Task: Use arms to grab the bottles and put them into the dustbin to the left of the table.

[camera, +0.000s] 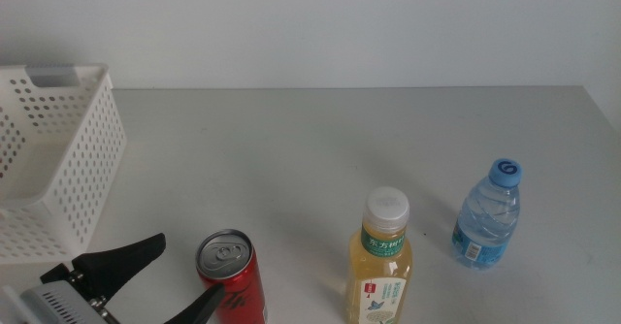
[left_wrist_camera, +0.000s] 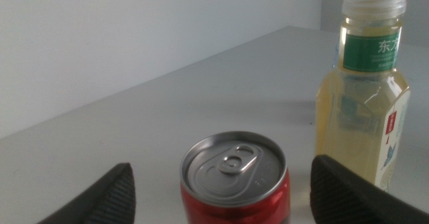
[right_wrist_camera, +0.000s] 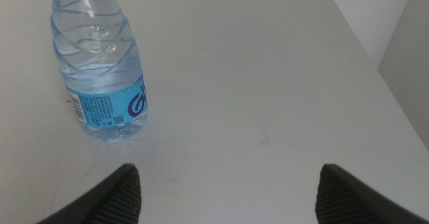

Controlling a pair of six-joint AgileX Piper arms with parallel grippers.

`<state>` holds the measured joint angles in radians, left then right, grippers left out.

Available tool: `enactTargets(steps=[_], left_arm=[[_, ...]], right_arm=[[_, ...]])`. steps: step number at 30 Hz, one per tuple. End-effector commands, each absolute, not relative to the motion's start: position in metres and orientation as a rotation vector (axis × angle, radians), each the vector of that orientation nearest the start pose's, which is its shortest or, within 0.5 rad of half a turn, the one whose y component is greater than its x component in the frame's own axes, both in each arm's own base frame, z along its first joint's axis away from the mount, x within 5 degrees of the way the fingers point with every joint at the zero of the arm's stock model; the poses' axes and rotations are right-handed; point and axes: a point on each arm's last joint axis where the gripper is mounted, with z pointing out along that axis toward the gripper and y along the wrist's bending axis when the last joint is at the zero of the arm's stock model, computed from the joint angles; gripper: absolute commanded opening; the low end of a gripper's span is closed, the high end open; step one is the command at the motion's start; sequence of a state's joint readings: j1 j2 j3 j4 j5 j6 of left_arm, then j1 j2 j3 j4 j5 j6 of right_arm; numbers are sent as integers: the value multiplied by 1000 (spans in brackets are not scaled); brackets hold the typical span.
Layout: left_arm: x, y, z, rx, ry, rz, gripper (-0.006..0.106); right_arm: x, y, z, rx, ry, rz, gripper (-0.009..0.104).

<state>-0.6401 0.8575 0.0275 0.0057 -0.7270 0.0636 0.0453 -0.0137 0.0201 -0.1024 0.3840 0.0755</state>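
Note:
A red soda can (camera: 231, 277) stands near the table's front edge, and my left gripper (camera: 189, 266) is open just short of it, not touching. In the left wrist view the can (left_wrist_camera: 234, 197) sits ahead of the open left gripper (left_wrist_camera: 223, 176), with the yellow-drink bottle (left_wrist_camera: 365, 90) just beyond one jaw. That bottle (camera: 381, 266), white-capped, stands right of the can. The small water bottle (camera: 488, 217) with a blue cap stands further right. My right gripper (right_wrist_camera: 228, 176) is open above bare table, short of the water bottle (right_wrist_camera: 100, 70). The white dustbin (camera: 58, 159) stands at the left.
The light-grey table (camera: 330, 140) runs back to a plain white wall. Its right edge (right_wrist_camera: 375, 70) shows in the right wrist view. The dustbin's perforated wall is close to the left gripper's outer jaw.

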Motion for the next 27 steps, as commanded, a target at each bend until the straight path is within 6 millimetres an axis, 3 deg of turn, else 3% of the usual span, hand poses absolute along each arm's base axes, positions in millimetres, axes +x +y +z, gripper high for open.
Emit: enactTargets(steps=[1, 27], left_arm=[[99, -77, 196, 556, 1496, -474, 87], [124, -99, 165, 534, 1541, -559, 87]], right_arm=[[52, -1, 180, -50, 1786, -36, 67], [52, -1, 180, -50, 1786, -36, 67]])
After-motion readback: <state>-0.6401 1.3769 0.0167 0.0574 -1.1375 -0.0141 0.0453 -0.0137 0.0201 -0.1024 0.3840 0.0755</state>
